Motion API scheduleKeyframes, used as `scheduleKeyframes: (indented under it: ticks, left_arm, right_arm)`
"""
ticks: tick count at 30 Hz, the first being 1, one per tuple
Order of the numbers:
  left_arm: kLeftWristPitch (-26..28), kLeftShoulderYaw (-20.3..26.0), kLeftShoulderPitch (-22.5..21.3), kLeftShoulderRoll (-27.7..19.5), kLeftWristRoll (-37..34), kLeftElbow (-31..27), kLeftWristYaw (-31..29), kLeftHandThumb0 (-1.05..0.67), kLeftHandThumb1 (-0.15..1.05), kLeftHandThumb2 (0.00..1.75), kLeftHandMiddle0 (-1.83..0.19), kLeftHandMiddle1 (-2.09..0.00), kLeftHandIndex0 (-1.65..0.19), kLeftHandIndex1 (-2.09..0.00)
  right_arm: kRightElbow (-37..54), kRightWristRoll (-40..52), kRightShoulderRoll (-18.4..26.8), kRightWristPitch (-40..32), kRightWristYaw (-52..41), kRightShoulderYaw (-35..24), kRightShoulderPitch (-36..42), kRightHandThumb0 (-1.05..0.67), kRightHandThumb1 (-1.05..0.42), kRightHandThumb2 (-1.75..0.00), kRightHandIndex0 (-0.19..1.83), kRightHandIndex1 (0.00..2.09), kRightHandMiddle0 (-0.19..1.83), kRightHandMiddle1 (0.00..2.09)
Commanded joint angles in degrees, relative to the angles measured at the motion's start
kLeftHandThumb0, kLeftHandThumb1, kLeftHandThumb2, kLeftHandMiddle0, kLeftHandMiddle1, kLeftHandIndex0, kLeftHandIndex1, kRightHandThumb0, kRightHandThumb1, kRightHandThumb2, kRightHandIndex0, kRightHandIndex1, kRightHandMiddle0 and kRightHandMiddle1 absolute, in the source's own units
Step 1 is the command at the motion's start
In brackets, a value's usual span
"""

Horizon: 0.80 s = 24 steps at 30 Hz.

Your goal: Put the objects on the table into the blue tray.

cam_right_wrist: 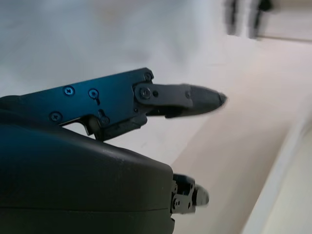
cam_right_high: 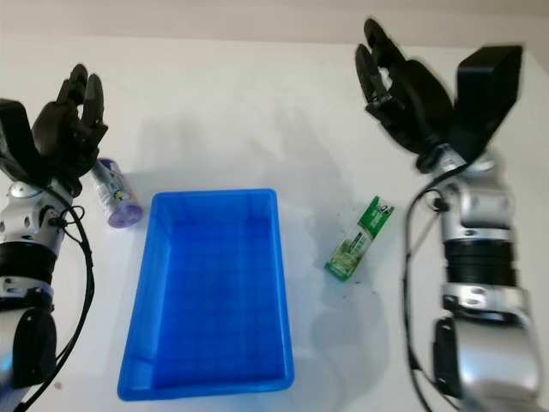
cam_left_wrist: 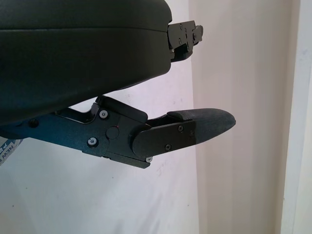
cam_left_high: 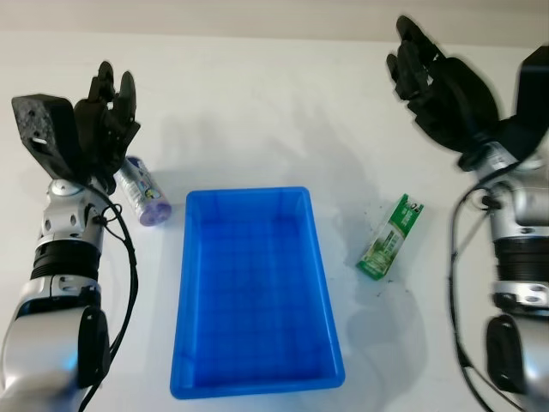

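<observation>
Both hands held nothing: left hand (cam_left_high: 107, 107) open, just above the small bottle (cam_left_high: 141, 191) left of blue tray (cam_left_high: 330, 296); right hand (cam_left_high: 429, 81) open, beyond green packet (cam_left_high: 391, 238) right of tray. Tray held nothing; 2 objs on bench (cam_left_high: 257, 103) left to move.

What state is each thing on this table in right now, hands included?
Tray: empty, upright, mid-table.
Bottle: lying on its side, left of the tray, outside it.
Green packet: lying flat, right of the tray, outside it.
Left hand: open, holding nothing, raised by the bottle.
Right hand: open, holding nothing, raised beyond the packet.
</observation>
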State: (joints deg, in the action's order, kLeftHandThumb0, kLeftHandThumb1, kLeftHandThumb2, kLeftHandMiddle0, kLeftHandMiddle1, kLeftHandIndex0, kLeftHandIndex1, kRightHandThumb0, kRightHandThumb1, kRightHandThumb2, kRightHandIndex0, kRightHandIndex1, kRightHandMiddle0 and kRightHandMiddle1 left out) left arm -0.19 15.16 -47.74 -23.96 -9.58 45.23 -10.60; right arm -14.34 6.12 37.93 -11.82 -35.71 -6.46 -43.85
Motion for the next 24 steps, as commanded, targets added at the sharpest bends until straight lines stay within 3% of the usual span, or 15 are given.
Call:
scheduleKeyframes:
  ticks: [1,6,12,18,24]
  left_arm:
    - [0.17,0.73,0.33,-0.61,-0.66,-0.57,-0.31,-0.72,1.05,0.58,0.16,-0.05,0.14,-0.05]
    - [-0.26,0.66,-0.57,-0.96,-0.41,0.18,-0.78,-0.72,1.05,0.58,0.15,-0.05,0.13,-0.06]
    - [-0.59,0.45,-1.69,-1.0,-0.09,1.04,-0.91,-0.71,1.05,0.58,0.15,-0.05,0.13,-0.06]
    - [-0.19,0.32,-2.01,-1.67,0.1,1.29,-1.41,-0.72,1.05,0.58,0.15,-0.05,0.13,-0.06]
    - [-0.14,0.43,-2.21,-1.71,0.0,1.55,-1.28,-0.71,1.05,0.57,0.14,-0.06,0.12,-0.06]
  right_arm:
    - [3.6,-1.93,4.19,2.98,-2.88,1.28,1.37,-0.44,-0.89,-0.06,0.16,0.17,0.15,0.22]
    - [10.66,-11.92,12.19,14.82,-5.87,4.83,5.0,-0.42,-0.75,-0.04,0.3,0.16,0.33,0.11]
    - [14.19,-18.81,19.31,32.17,-9.69,7.33,10.65,-0.3,-0.74,-0.06,0.33,0.13,0.39,0.08]
    - [18.8,-20.96,21.88,38.2,-10.92,7.26,14.99,-0.23,-0.78,-0.07,0.39,0.13,0.41,0.06]
    - [19.97,-23.42,21.88,37.17,-11.53,7.95,17.79,-0.18,-0.8,-0.06,0.35,0.09,0.37,0.05]
